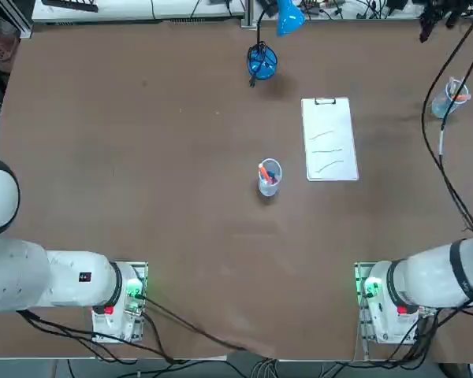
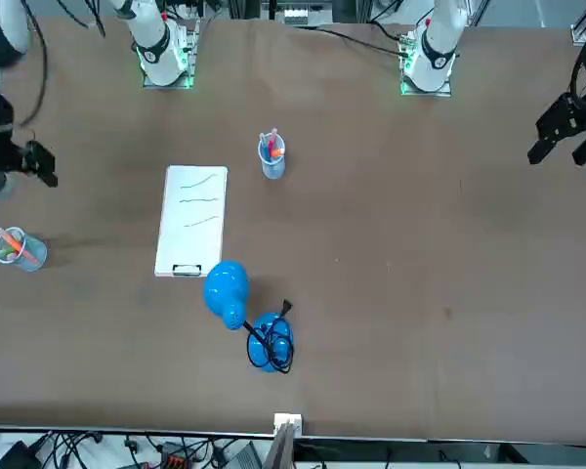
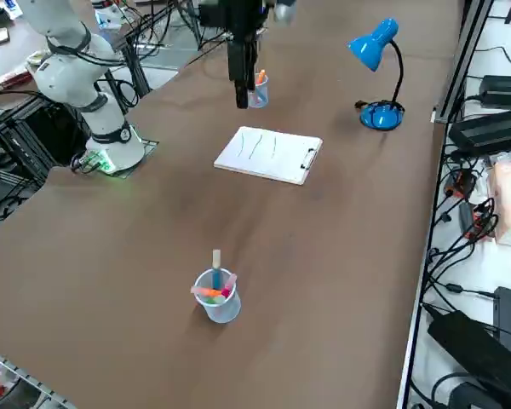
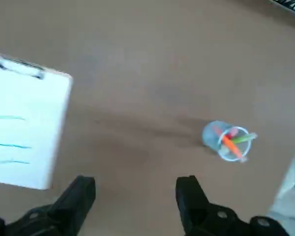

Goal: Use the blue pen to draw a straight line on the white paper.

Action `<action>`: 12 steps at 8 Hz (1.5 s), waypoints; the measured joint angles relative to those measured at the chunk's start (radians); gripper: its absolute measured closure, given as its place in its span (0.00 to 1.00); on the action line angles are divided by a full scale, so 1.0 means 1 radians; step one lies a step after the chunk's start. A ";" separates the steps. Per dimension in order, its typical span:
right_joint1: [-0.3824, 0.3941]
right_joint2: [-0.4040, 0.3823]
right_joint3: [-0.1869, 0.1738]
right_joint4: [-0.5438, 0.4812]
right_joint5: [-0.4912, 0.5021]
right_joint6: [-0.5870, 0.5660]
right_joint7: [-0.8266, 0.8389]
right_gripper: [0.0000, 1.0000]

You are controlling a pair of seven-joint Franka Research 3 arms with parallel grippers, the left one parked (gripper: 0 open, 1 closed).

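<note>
My claw (image 4: pixel 135 194) hangs spread wide and empty, well above the worktop (image 1: pixel 142 157). It points down over the bare stretch between the white paper (image 1: pixel 329 139) and a clear cup (image 4: pixel 227 140) near the worktop's edge on my right. I judge this to be the approach step: nothing is picked up yet, and the line is not begun. The blue pen (image 1: pixel 270 179) stands in another clear cup (image 1: pixel 269 178) just beside the paper, on the side away from the edge cup. It shares that cup with at least one orange-red pen, so it is crowded. The edge cup under the wrist camera holds orange and green sticks, and I can make out no blue pen there. The next move, as I see it, calls for swinging across the paper to the middle cup. I would then come down straight over its mouth and pinch only the blue shaft near its top, without tipping the cup. The paper lies flat with its clip (image 1: pixel 325 101) at the far short edge, and a few thin slanted strokes already mark it.
</note>
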 joint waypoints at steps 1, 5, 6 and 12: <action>-0.032 -0.001 -0.001 -0.065 -0.020 0.056 -0.065 0.00; -0.156 -0.008 -0.003 -0.167 -0.066 0.154 -0.327 0.00; -0.165 -0.007 -0.003 -0.198 -0.100 0.205 -0.329 0.00; -0.381 0.170 -0.004 -0.361 -0.271 0.850 -0.330 0.05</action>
